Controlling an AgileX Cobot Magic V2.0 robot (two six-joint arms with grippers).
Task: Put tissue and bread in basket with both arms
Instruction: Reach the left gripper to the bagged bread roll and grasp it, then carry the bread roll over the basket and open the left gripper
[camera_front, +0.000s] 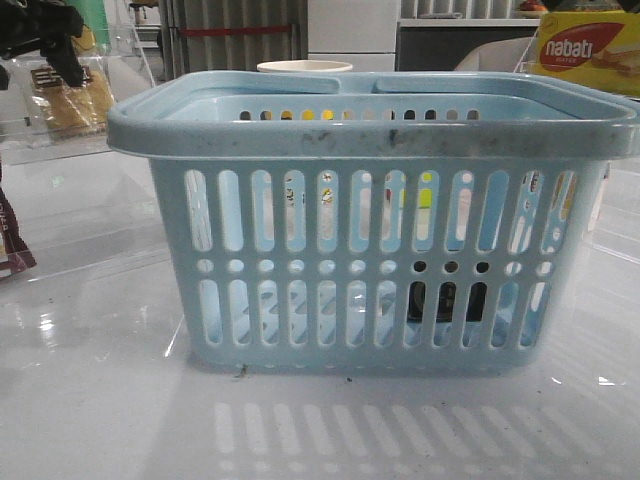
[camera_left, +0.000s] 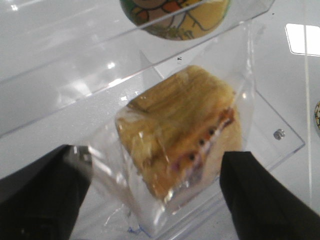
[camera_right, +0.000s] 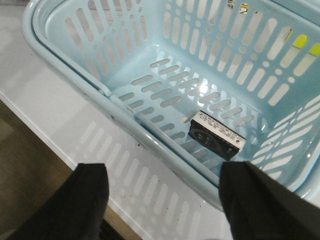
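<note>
The light blue basket (camera_front: 370, 220) stands in the middle of the table. The tissue, a small black pack (camera_right: 217, 135), lies on the basket's floor and shows dark through the slots (camera_front: 445, 300). The bread (camera_left: 180, 125), golden-brown in a clear wrapper, lies on a clear acrylic stand at the far left (camera_front: 70, 100). My left gripper (camera_left: 155, 200) is open, its fingers on either side of the bread's near end, and it shows above the bread in the front view (camera_front: 45, 35). My right gripper (camera_right: 162, 200) is open and empty, over the basket's rim (camera_right: 150, 135).
A yellow-red nabati box (camera_front: 585, 50) sits at the back right. A white cup (camera_front: 305, 67) stands behind the basket. A dark brown packet (camera_front: 10, 245) is at the left edge. A round printed object (camera_left: 175, 15) lies beyond the clear stand (camera_left: 280, 135).
</note>
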